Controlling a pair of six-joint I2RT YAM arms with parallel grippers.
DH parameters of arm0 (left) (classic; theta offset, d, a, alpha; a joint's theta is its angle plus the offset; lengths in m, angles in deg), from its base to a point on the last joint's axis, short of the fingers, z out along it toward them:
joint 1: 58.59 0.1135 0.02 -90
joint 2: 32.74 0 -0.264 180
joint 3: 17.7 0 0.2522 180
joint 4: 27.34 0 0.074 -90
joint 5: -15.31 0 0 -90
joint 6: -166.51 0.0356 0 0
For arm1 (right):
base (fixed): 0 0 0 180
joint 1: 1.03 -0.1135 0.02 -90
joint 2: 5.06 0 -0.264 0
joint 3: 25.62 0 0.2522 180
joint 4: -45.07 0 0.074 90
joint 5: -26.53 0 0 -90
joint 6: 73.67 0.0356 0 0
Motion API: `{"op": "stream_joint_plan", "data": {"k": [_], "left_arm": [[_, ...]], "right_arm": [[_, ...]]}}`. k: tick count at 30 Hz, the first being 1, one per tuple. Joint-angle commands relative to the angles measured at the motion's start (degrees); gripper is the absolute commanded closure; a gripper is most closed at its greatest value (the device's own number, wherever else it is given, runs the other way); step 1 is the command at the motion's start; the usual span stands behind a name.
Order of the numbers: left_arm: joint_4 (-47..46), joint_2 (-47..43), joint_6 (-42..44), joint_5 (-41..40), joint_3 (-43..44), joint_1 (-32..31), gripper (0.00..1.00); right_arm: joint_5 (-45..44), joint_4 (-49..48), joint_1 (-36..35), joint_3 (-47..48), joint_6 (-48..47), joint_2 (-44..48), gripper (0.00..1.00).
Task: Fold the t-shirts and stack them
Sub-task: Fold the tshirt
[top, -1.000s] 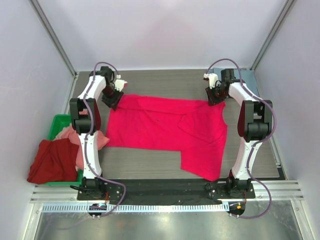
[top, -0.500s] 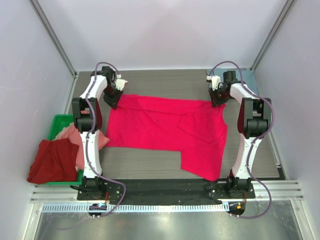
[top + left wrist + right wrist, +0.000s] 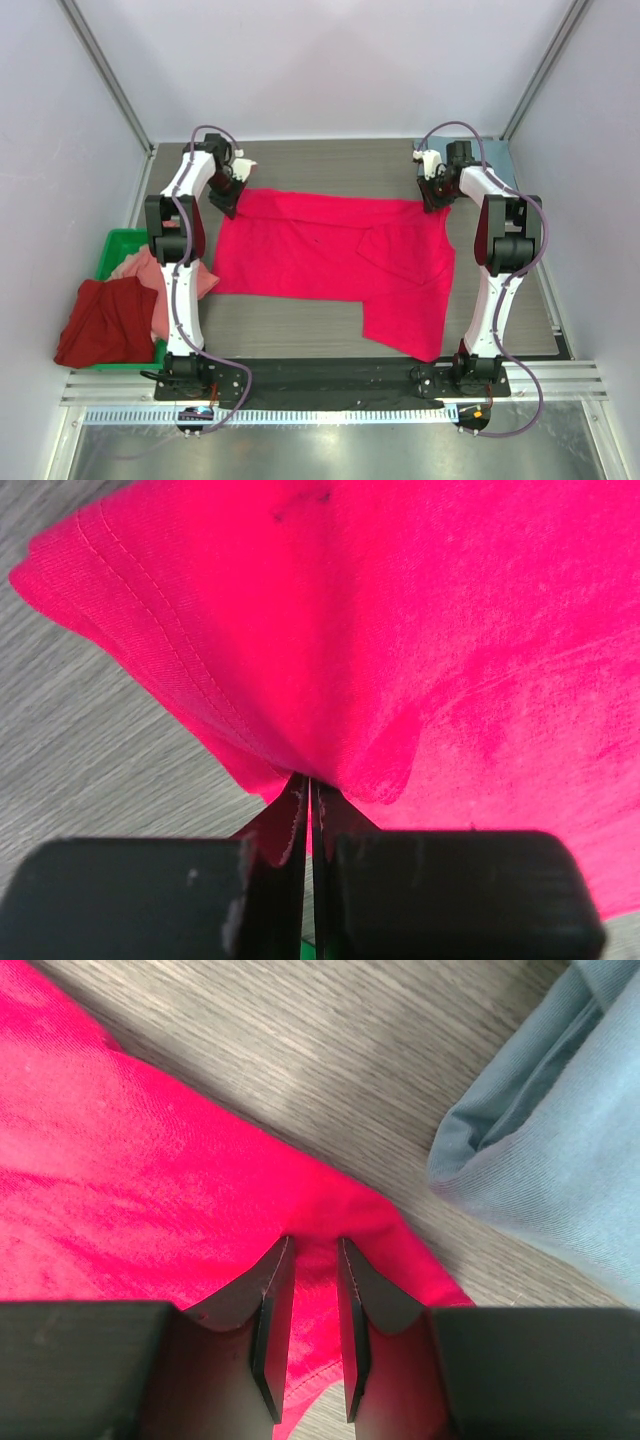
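Observation:
A bright crimson-pink t-shirt [image 3: 330, 255] lies spread on the table, with its far side folded over. My left gripper [image 3: 232, 195] is at the shirt's far left corner. In the left wrist view the left gripper [image 3: 308, 780] is shut on a pinch of that cloth [image 3: 380, 630]. My right gripper [image 3: 432, 198] is at the far right corner. In the right wrist view the right gripper [image 3: 313, 1245] stands narrowly open, tips down on the crimson cloth [image 3: 120, 1160], which shows in the gap. A folded dusty blue-grey t-shirt [image 3: 560, 1140] lies just right of it.
A green bin [image 3: 118, 245] sits at the left table edge. A salmon pink t-shirt [image 3: 140, 270] and a dark red t-shirt [image 3: 105, 320] are heaped over it. The blue-grey t-shirt [image 3: 497, 155] lies in the far right corner behind the right arm.
My left gripper has closed on the shirt's far left corner. The right gripper shifted slightly toward the far right and has kept the same gap.

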Motion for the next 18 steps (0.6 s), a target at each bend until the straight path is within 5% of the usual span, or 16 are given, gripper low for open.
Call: {"op": "stream_joint_plan", "data": {"k": [1, 13, 18], "left_arm": [[0.0, -2.3, 0.8, 1.8, 0.7, -0.1, 1.00], [0.9, -9.9, 12.9, -8.2, -4.3, 1.0, 1.00], [2.8, -8.1, 11.6, -9.5, -2.9, 0.9, 0.97]], "right_arm": [[-2.0, -1.8, 0.6, 1.1, -1.1, -1.5, 0.71], [-2.3, -2.1, 1.4, 0.8, -1.6, -1.7, 0.71], [-2.2, -2.2, 1.5, 1.1, -1.1, -2.1, 0.71]]}}
